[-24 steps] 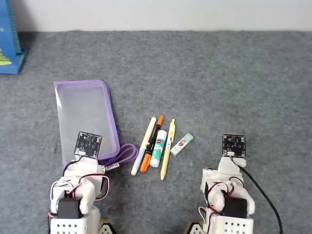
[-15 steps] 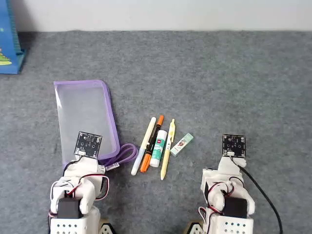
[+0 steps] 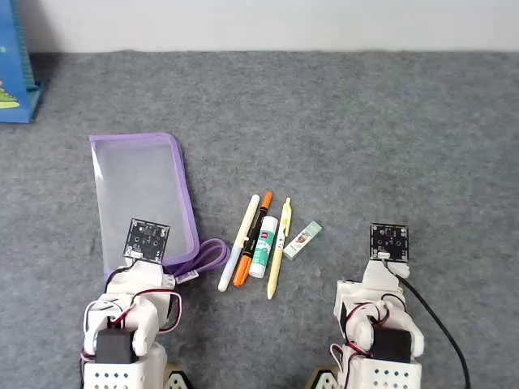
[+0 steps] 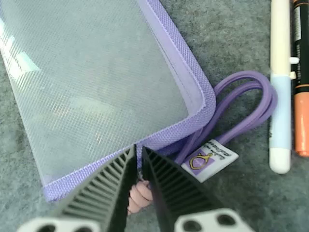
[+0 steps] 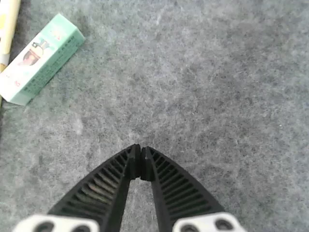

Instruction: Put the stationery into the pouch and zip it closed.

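Nothing has moved: left gripper (image 4: 139, 150) and right gripper (image 5: 140, 151) sit clenched empty, and I fear the pouch (image 3: 138, 186) slides when tugged open.

The table (image 3: 389, 130) was covered with grey, carpet-like felt, its coarse fibres seen close up in both wrist views. Along the far edge it was bounded by a plain white wall (image 3: 268, 24). A blue box (image 3: 15, 73) was stood at the far left corner. The surface was evenly lit.
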Tool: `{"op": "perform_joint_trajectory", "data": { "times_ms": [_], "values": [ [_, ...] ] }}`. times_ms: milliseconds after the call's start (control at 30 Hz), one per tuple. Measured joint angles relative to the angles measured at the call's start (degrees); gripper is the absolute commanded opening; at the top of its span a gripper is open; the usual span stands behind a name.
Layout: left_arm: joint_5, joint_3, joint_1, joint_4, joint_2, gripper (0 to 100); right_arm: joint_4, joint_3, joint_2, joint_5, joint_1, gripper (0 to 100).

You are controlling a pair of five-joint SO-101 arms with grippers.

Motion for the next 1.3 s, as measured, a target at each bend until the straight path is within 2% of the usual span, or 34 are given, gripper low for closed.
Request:
{"op": "perform_joint_trajectory", "data": {
  "times_ms": [1100, 1300],
  "values": [
    [0.0, 0.0, 0.0, 0.0, 0.0, 2, 0.0, 0.0, 0.0, 0.0, 0.0, 0.9],
    [0.0, -3.0, -8.3, 0.0, 0.0, 2, 0.0, 0.0, 0.0, 0.0, 0.0, 0.9]
  ]
}}
